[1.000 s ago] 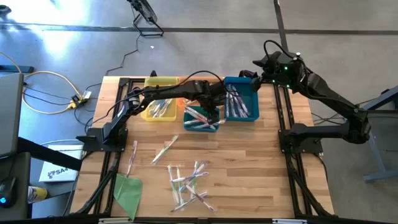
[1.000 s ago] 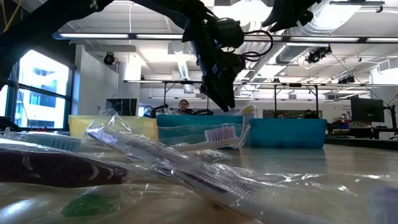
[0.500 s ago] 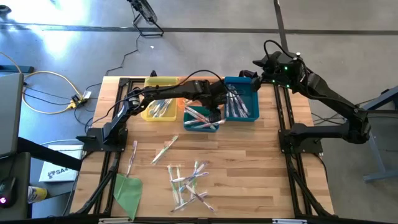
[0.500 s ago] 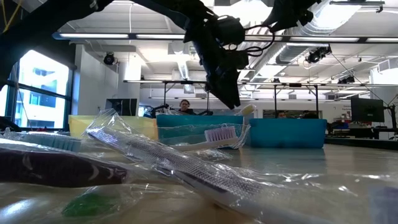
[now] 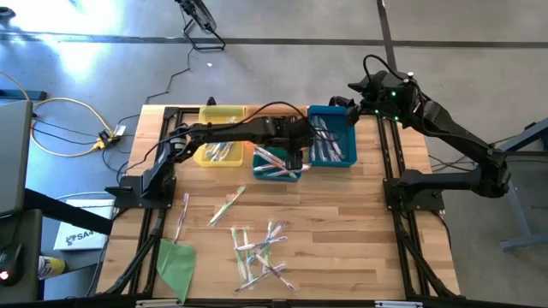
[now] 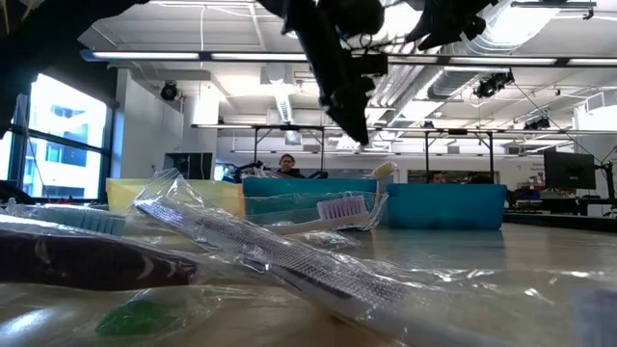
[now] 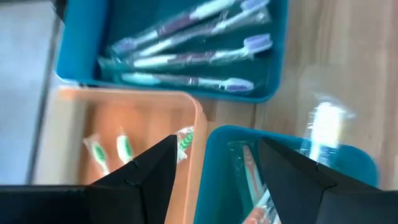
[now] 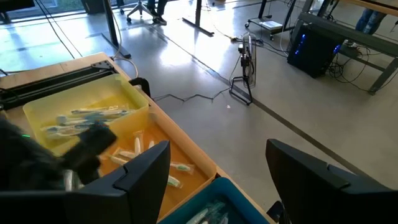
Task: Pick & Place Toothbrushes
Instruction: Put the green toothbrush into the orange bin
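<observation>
Where the wooden desk (image 5: 360, 214) stands on grey floor: green sheet (image 5: 175, 263) at left front corner; loose toothbrushes (image 5: 261, 250) at mid-front, others in yellow bin (image 5: 214, 147), teal bin (image 5: 276, 162), blue bin (image 5: 332, 137). Left gripper (image 5: 295, 159) over teal bin, jaws apart, empty. Right gripper (image 5: 351, 103) behind blue bin, jaws apart, empty.
</observation>
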Controlling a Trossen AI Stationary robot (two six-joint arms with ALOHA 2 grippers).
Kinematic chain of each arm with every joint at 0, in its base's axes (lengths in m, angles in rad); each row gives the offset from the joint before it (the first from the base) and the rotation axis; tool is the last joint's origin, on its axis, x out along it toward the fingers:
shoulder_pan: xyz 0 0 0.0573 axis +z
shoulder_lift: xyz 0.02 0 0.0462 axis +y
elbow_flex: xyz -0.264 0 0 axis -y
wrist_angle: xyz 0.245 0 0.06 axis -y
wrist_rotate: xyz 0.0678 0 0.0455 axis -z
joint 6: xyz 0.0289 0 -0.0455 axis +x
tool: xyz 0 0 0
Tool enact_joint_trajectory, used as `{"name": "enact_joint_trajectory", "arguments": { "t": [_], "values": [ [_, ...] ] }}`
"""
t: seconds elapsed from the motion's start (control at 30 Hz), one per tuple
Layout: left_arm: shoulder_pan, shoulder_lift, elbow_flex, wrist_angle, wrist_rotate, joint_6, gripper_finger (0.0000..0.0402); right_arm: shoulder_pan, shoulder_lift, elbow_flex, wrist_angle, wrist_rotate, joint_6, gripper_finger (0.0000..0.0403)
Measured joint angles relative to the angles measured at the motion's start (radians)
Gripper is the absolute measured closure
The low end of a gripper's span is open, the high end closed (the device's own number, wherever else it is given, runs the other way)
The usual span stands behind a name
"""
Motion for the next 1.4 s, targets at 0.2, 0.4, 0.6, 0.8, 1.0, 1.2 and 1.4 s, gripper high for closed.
{"name": "enact_joint_trajectory", "arguments": {
  "t": [0.2,0.4,0.6,0.8,1.0,1.2,1.4],
  "values": [
    [-0.036,-0.047,0.000,-0.003,-0.030,0.108,0.0184,0.000,0.001,0.000,0.000,0.000,0.000,0.0145],
    [-0.064,-0.058,0.000,-0.083,-0.028,0.225,0.0184,0.000,0.002,0.000,0.000,0.000,0.000,0.0145],
    [-0.069,-0.058,0.000,-0.122,-0.022,0.232,0.0184,0.000,0.002,0.000,0.000,0.000,0.000,0.0145],
    [-0.075,-0.058,0.001,-0.070,0.029,0.282,0.0184,0.000,0.002,0.000,0.000,-0.001,0.011,0.0145],
    [-0.081,-0.058,0.002,-0.058,0.053,0.276,0.0184,0.000,0.002,0.000,0.000,-0.005,0.067,0.0145],
    [-0.082,-0.058,-0.004,-0.058,0.075,0.295,0.0184,0.000,0.002,0.000,0.000,-0.007,0.068,0.0145],
    [-0.082,-0.138,-0.177,0.039,0.076,0.261,0.0184,0.000,0.002,0.000,-0.004,-0.008,0.071,0.0145]
  ]
}}
